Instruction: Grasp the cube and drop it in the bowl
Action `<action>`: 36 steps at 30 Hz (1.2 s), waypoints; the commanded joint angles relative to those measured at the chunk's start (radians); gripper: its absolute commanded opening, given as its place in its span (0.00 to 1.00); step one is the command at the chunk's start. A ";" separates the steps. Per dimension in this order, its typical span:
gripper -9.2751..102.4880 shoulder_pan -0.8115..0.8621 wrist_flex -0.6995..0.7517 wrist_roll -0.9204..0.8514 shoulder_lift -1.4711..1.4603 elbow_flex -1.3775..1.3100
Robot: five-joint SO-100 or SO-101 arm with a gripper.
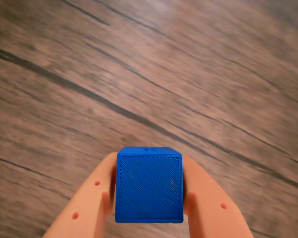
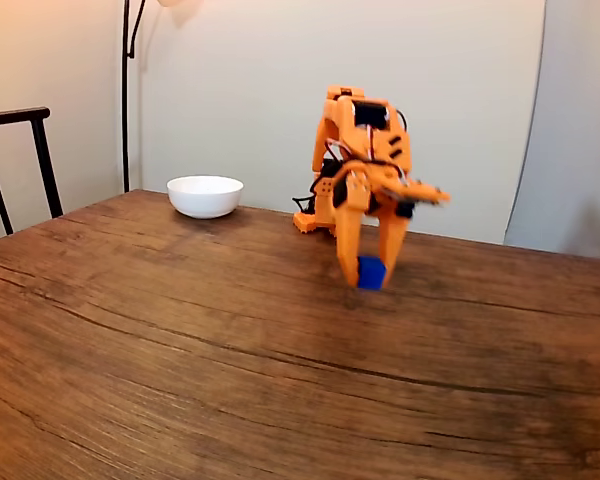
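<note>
The gripper (image 1: 149, 210) was pinching the cube (image 1: 149, 184) between its two orange fingers (image 1: 89, 203), one on each side face. In the fixed view the cube (image 2: 371, 272) hung at the fingertips well above the table (image 2: 180, 340), apparently clear of the wood. The bowl (image 2: 205, 195) sat well apart, left of centre in that view.

Risks, as judged: only the fingertips seemed to bear on the cube, so a quick swing toward the bowl might twist it loose. The wrist view was blurred, suggesting motion. Carried too low, the cube might strike the bowl's rim.
</note>
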 commanded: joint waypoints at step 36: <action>0.11 0.669 0.850 0.354 0.750 -0.064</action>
